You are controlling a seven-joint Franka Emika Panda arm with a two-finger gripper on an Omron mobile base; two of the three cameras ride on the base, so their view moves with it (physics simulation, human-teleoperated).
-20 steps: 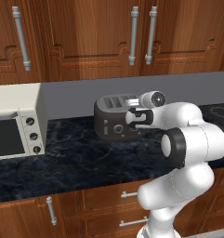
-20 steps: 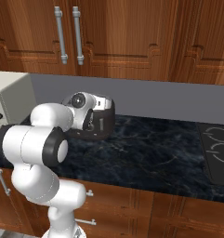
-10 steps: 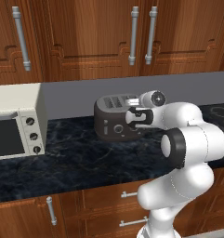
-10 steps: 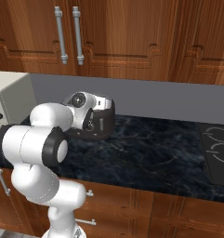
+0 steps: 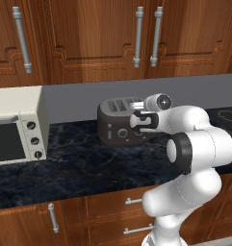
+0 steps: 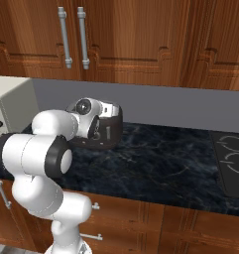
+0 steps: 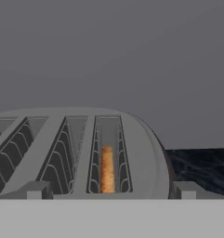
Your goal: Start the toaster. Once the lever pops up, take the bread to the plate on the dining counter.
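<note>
The dark grey toaster (image 5: 115, 129) (image 6: 109, 132) stands on the black marbled worktop against the grey wall. My gripper (image 5: 142, 121) (image 6: 95, 130) is at its right front end, open, level with the top edge. In the hand view the gripper (image 7: 111, 190) looks along the slotted top of the toaster (image 7: 141, 153), with one fingertip (image 7: 36, 189) in front of it, the other just past its right end, and nothing held. The bread (image 7: 107, 169) sits low in one slot, orange-brown. My hand hides the lever. The plate and the dining counter are out of view.
A cream-white toaster oven (image 5: 16, 127) (image 6: 9, 106) stands left of the toaster. A black hob (image 6: 232, 163) (image 5: 228, 115) lies at the worktop's right end. Wooden wall cabinets (image 5: 112, 38) hang above, and drawers run under the worktop's front edge (image 5: 64, 192).
</note>
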